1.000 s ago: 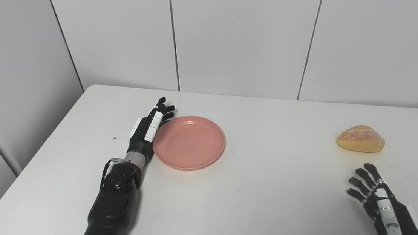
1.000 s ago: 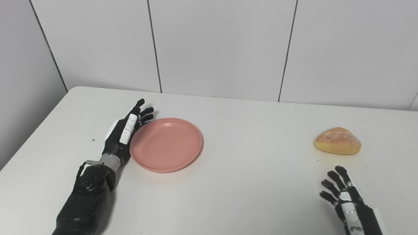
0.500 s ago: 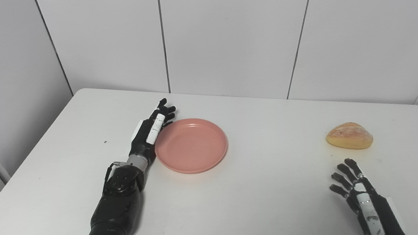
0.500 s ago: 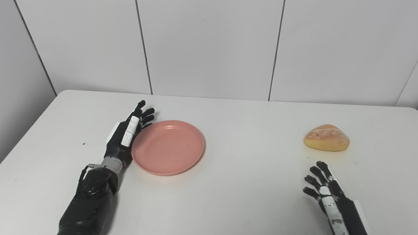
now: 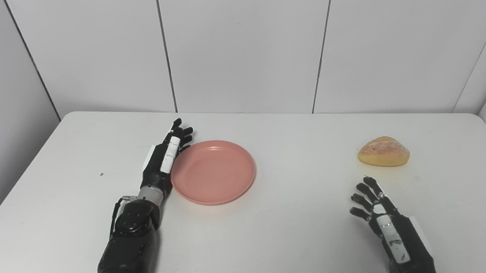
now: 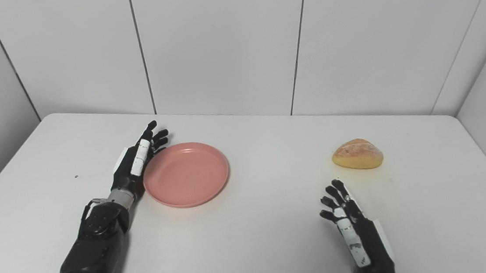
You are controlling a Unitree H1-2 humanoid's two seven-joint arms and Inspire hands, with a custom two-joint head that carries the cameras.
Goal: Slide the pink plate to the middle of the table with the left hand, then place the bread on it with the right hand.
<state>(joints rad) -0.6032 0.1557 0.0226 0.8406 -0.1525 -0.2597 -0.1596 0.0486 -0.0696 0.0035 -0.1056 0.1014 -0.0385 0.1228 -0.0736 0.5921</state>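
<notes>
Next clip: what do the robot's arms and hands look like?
Both arms are glossy black. Each robot hand, left robot hand and right robot hand, has black fingers and a white strip along its back. The left wrist shows a grey collar and a thin cable loop.

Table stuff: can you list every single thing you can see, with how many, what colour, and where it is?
plate: one, pink, left of the table's middle, empty, lying flat
bread: one, golden brown, on the right side of the table, nothing touching it
table: one, white, under everything
wall: white panels, behind the table
left hand: one, black and white, open, flat against the plate's left rim
right hand: one, black and white, open, fingers spread, just in front of the bread, not touching it
</notes>
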